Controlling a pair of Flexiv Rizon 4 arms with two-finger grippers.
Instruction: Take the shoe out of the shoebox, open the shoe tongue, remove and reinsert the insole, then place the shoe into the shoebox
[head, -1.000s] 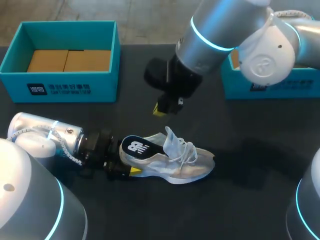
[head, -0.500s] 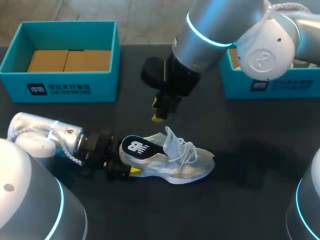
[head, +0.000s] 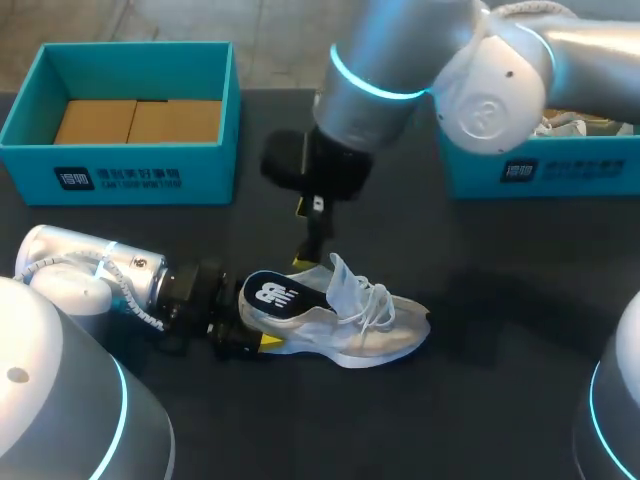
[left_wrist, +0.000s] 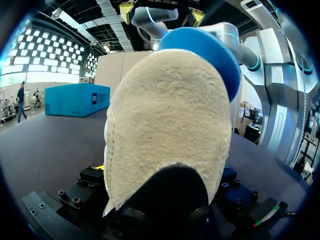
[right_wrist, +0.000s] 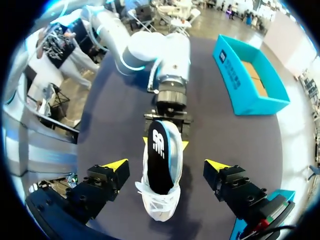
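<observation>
A pale grey shoe (head: 365, 325) with white laces lies on the dark table, toe to the right. Its dark blue insole (head: 272, 296) with a white logo rests in the opening, its heel end raised above the collar. My left gripper (head: 254, 325) is shut on the shoe's heel, one yellow tip on each side, as the right wrist view shows. The beige heel (left_wrist: 165, 125) fills the left wrist view. My right gripper (head: 308, 236) hangs open just above the heel end. In its own view the shoe (right_wrist: 161, 200) and insole (right_wrist: 160, 155) lie between its wide-spread fingertips.
A teal shoebox (head: 140, 180) with brown cardboard inside stands at the back left. A second teal box (head: 540, 175) at the back right is partly hidden by my right arm. Bare table lies in front of and to the right of the shoe.
My right gripper has gone from shut to wide open, swinging left and down toward the shoe's heel. The left gripper, shoe and insole have stayed put.
</observation>
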